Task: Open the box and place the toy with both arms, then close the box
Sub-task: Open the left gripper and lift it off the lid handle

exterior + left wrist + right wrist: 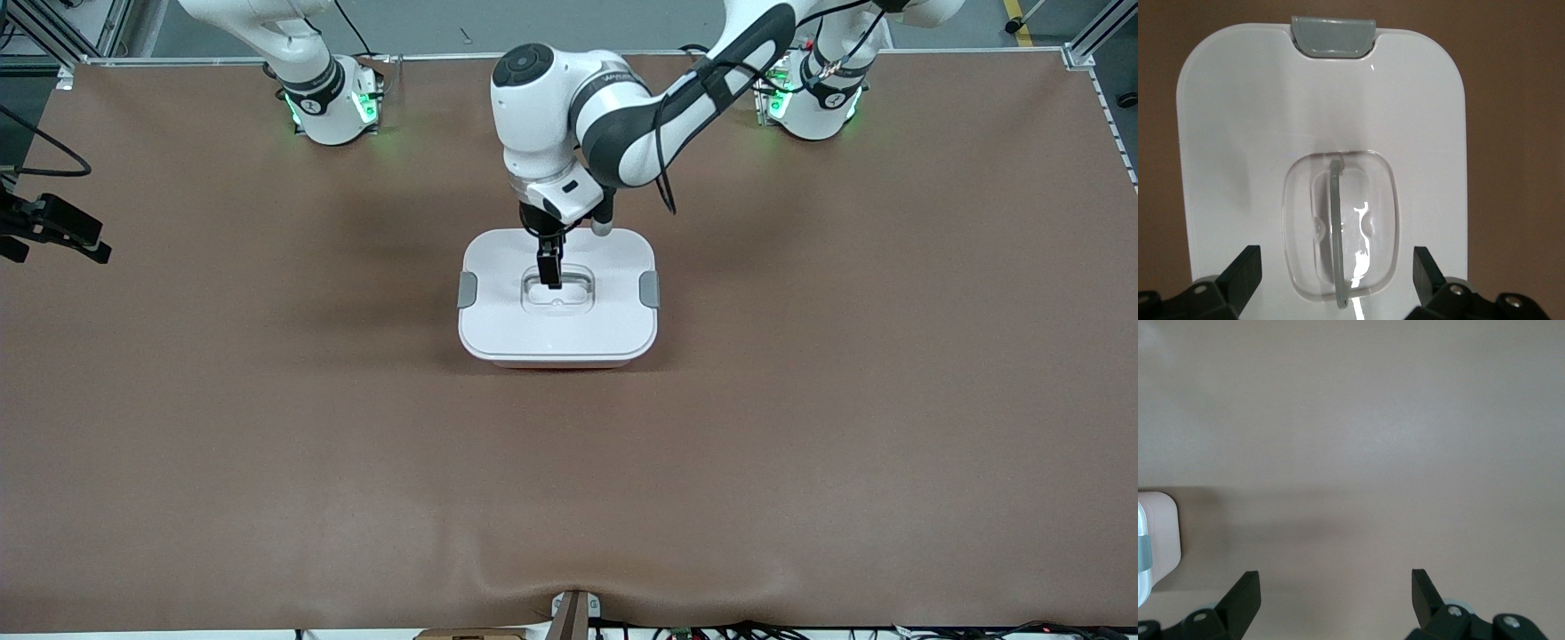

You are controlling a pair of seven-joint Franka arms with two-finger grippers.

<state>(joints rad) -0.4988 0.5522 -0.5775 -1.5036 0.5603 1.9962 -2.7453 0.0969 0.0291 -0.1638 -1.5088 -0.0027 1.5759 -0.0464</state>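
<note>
Brown counter (267, 444) carries the box (557, 307), lid on at frame centre; toy unseen. Left gripper (550, 267) over the handle (1338, 233), right gripper (1335, 600) waiting, fingers apart on both; the task looks nearly finished.

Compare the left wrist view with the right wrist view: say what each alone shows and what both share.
Only the left wrist view shows the white lid from above, its clear recessed handle, one whole grey clip, and the open left gripper over the handle.

Only the right wrist view shows the open right gripper over bare table, with just an end of the box at the frame's edge.

Both show the box and brown tabletop. Neither shows the toy.
</note>
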